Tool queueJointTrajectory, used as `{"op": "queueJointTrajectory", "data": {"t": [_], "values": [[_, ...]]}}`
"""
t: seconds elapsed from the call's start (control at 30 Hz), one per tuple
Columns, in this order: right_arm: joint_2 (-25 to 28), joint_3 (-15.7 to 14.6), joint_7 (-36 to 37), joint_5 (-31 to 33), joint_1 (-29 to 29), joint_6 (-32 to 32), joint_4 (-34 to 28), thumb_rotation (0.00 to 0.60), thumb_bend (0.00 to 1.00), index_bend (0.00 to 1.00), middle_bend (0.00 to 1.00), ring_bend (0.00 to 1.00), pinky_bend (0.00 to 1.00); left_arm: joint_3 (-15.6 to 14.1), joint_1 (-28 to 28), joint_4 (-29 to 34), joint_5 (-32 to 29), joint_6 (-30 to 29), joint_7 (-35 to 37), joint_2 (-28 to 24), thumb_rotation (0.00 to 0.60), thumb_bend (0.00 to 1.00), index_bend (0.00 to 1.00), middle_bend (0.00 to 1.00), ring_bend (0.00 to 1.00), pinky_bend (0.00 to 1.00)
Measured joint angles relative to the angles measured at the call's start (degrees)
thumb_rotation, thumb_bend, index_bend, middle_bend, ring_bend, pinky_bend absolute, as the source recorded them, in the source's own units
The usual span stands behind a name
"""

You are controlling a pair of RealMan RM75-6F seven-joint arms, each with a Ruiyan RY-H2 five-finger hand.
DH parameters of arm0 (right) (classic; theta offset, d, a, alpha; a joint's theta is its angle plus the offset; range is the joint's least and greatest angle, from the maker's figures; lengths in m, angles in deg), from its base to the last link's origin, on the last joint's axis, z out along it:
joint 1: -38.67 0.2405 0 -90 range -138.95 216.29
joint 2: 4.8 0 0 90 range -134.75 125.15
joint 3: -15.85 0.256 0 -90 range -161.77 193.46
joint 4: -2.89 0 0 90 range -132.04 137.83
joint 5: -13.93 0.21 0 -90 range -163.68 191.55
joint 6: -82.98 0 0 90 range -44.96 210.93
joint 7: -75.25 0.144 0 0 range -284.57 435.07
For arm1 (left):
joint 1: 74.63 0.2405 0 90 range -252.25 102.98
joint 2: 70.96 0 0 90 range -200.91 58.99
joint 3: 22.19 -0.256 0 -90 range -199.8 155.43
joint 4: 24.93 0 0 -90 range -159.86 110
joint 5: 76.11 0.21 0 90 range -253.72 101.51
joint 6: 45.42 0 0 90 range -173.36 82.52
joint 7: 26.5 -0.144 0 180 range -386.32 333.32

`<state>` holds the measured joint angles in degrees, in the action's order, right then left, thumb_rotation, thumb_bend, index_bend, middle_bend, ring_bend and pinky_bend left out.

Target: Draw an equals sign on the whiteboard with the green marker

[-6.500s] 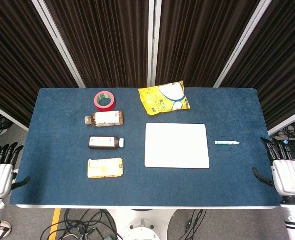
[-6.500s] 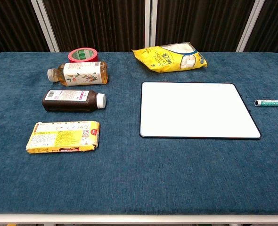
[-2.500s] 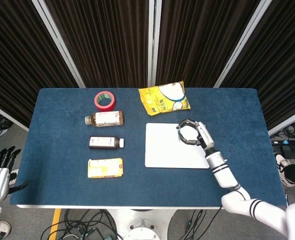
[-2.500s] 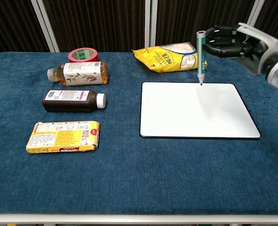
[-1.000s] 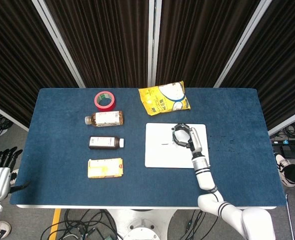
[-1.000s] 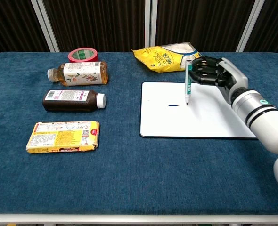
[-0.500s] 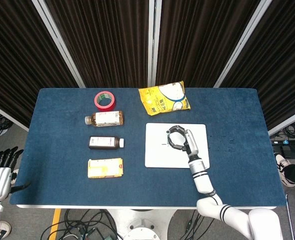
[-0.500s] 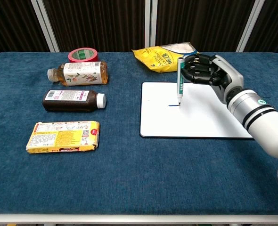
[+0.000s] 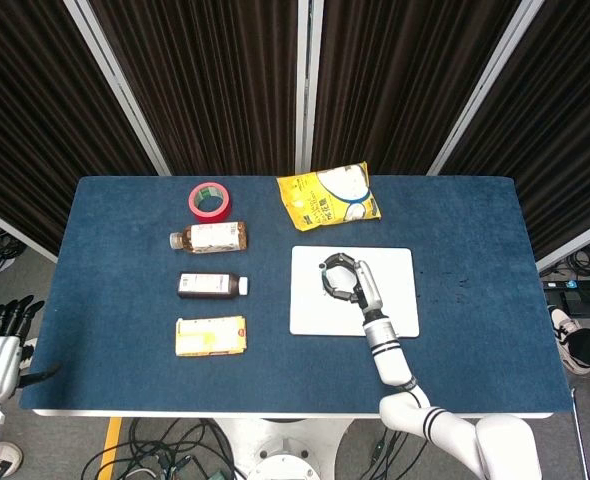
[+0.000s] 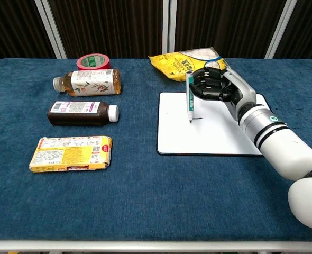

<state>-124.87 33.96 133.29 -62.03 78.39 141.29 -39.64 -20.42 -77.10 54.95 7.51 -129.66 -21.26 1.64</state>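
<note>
The whiteboard [image 10: 219, 135] [image 9: 395, 262] lies flat on the blue table, right of centre. My right hand [image 10: 214, 84] [image 9: 347, 280] hovers over its left half and grips the green marker [image 10: 189, 99] upright, tip down on or just above the board. A short dark stroke [image 10: 198, 118] shows on the board beside the tip. My left hand [image 9: 0, 345] stays off the table's left edge, fingers apart, holding nothing.
Left of the board lie a tea bottle [image 10: 87, 82], a dark bottle [image 10: 82, 113] and a yellow box [image 10: 71, 153]. A red tape roll [image 10: 92, 62] and a yellow snack bag [image 10: 190, 63] sit at the back.
My right hand has slid left across the board with the marker, to the left end of the short stroke drawn earlier. The left hand has not moved.
</note>
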Motion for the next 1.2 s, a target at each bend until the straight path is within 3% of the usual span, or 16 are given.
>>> {"op": "queueJointTrajectory", "data": {"t": [0.33,0.73,0.93,1.2], "values": [[2.35,-1.32,-0.23,-0.58,-3.48,2.59,-0.47,0.600,0.69,0.64,0.57,0.37,0.16,-0.02,0.17,-0.28,0.29,-0.45,0.35,0.13,0.600,0.06,0.11,0.04,0.00,0.00],[13.63,-1.71,-0.72,-2.79,-9.32,10.74,-13.36,0.600,0.69,0.64,0.57,0.35,0.15,0.06,-0.11,0.17,1.41,-1.25,-0.17,0.00,0.600,0.06,0.11,0.04,0.00,0.00],[20.37,-3.43,-12.30,-5.73,-10.03,12.14,-15.11,0.600,0.68,0.64,0.57,0.34,0.14,-0.02,-0.43,0.89,1.50,-0.76,-0.62,-0.15,0.600,0.06,0.12,0.04,0.00,0.00],[30.90,-8.01,-39.93,-9.71,-9.86,9.79,-16.08,0.600,0.64,0.64,0.56,0.33,0.07,-0.30,-0.51,2.51,1.41,-0.30,-1.72,-0.93,0.600,0.06,0.11,0.04,0.00,0.00]]}}
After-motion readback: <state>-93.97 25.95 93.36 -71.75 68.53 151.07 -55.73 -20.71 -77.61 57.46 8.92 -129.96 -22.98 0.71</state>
